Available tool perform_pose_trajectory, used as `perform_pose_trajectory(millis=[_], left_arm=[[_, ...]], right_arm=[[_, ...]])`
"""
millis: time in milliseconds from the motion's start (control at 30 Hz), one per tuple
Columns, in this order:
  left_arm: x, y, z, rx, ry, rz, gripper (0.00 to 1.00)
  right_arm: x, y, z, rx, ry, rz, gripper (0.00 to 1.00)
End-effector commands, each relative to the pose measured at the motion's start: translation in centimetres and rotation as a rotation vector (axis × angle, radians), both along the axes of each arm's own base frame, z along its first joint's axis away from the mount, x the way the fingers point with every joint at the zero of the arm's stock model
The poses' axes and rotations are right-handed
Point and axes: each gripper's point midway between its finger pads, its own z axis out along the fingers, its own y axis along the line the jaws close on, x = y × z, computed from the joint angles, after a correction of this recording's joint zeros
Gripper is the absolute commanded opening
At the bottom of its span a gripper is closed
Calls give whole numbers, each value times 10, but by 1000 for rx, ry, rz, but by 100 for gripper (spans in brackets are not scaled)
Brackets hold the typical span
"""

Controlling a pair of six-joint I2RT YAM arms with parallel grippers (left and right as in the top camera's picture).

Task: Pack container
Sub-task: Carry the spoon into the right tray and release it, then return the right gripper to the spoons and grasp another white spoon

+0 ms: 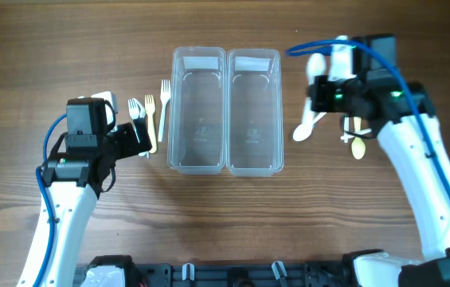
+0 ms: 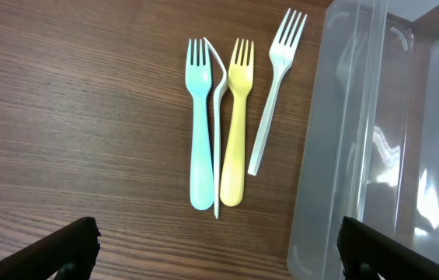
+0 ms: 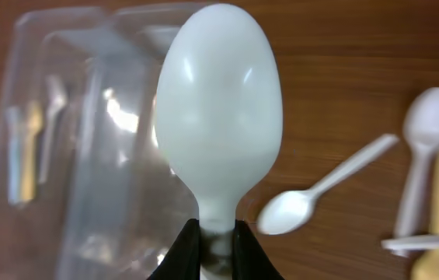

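Pinching the handle of a pale white plastic spoon (image 3: 219, 117), the right hand (image 3: 217, 237) holds it bowl-outward above the brown wooden tabletop (image 1: 49, 48). Spoon is in the air, just right of the right clear rectangular plastic container (image 1: 252, 112), not over it. That container and the left clear rectangular plastic container (image 1: 197, 112) stand touching, both look empty. Loose small white spoon (image 3: 320, 190) and other spoons lie on the tabletop further right.

Left hand (image 2: 223, 245) is spread, holding nothing, hovering over four forks just left of the left container: light blue plastic fork (image 2: 200, 132), thin clear fork (image 2: 219, 117) on its edge, yellow plastic fork (image 2: 237, 124), white plastic fork (image 2: 273, 93).

Risks, as judged:
- The grip sits on the handle near the bowl, so the spoon may pivot or slip on the way across.
- The spoon bowl may clip the container wall if carried low, shoving the light container.
- The blue, clear and yellow forks touch, so closing on one likely drags or double-picks a neighbour.
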Motion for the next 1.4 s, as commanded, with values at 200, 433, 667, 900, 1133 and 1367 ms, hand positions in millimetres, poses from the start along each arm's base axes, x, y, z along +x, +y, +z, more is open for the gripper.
perform_pose_trajectory(millis=[200, 433, 667, 900, 1133, 1367], left_arm=[[5, 0, 7, 3, -18, 7, 100], [5, 0, 7, 3, -18, 7, 100], [5, 0, 7, 3, -18, 7, 100], [5, 0, 7, 3, -18, 7, 100], [5, 0, 7, 3, -18, 7, 100], [5, 0, 7, 2, -18, 7, 100]], right_arm=[[3, 81, -62, 28, 131, 35, 4], [-1, 112, -116, -19, 214, 127, 22], [16, 88, -52, -41, 35, 126, 54], [36, -3, -4, -42, -55, -208, 58], [46, -88, -27, -108, 4, -352, 69], [48, -130, -82, -223, 120, -274, 73]])
